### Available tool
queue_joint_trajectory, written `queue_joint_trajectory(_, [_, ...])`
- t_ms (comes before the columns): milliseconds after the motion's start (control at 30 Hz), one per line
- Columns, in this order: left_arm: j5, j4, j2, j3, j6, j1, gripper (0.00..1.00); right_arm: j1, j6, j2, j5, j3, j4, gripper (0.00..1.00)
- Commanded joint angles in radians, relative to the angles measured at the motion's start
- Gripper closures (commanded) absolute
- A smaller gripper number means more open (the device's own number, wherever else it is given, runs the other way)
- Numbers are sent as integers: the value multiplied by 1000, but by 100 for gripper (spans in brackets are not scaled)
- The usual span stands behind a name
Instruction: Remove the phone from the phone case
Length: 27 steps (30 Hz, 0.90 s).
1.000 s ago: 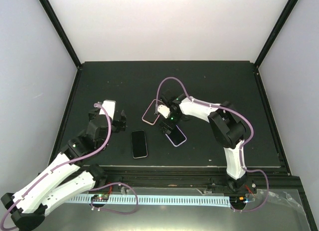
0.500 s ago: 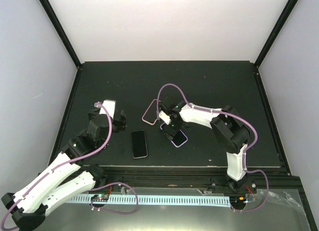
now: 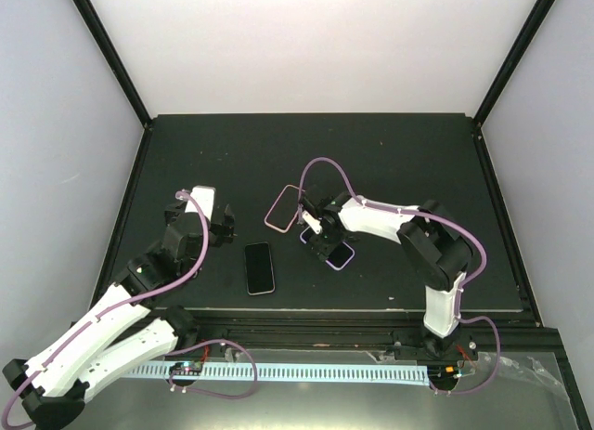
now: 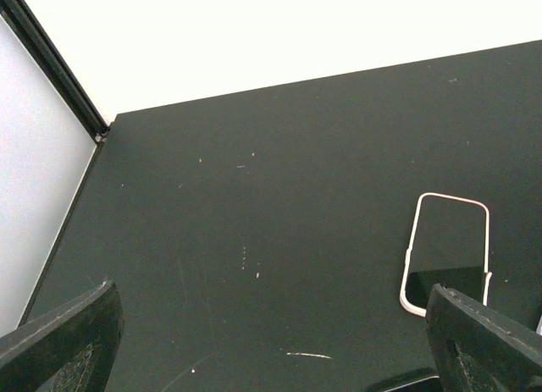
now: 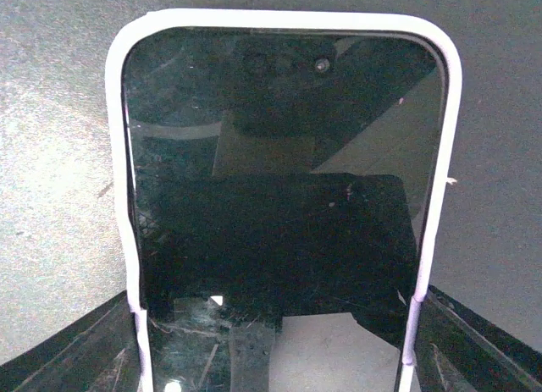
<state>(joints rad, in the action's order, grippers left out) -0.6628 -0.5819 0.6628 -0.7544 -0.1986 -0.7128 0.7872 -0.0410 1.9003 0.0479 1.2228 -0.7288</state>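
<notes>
My left gripper hangs with its jaws spread wide. A bare black slab phone lies at its 5 o'clock. A pink-rimmed rectangular case sits at 10 o'clock from my right gripper, whose jaws straddle the dark glass-fronted phone, seated in its pale lilac-rimmed case. I cannot tell whether they squeeze it.

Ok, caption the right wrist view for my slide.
Right gripper straddles a phone in its pale case, flat on the table, screen up.
</notes>
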Motion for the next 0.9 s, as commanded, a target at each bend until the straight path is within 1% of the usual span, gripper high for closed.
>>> queue_joint_trajectory(0, [-14,17,-3,-3,10,6,1,-1,8,44,81,-29,-43,28])
queue_joint_trajectory(67, [-14,17,-2,-3,10,7,1,0,-3,41,37,-25,-51,35])
queue_joint_trajectory(200, [1,24,13,1,11,7,1,-6,-11,-35,23,-45,-29,39])
queue_joint_trajectory(300, [10,20,35,-1,9,9,1,-16,-34,-160,-37,-87,32,39])
queue_joint_trajectory(400, [15,3,57,-13,-16,9,1,-16,-64,-328,-87,-173,137,39])
queue_joint_trajectory(467, [58,-15,76,-37,-53,8,1,-16,-74,-432,-108,-241,219,41])
queue_joint_trajectory(500, [117,-23,87,-55,-61,7,1,-16,-79,-481,-117,-280,256,42])
queue_joint_trajectory(533, [181,-30,99,-72,-67,4,4,-16,-79,-520,-124,-304,292,43])
queue_joint_trajectory(567, [244,-36,109,-84,-87,2,10,-16,-80,-553,-128,-324,324,43])
queue_joint_trajectory(633, [357,6,120,-70,-155,-14,17,-16,-84,-605,-129,-327,355,44])
queue_joint_trajectory(700, [433,97,117,-21,-233,-50,22,-16,-83,-638,-133,-326,366,43])
queue_joint_trajectory(767, [464,194,112,28,-316,-89,25,-16,-82,-672,-149,-337,379,43])
queue_joint_trajectory(867, [484,346,117,102,-426,-149,27,-16,-79,-710,-169,-362,403,43])
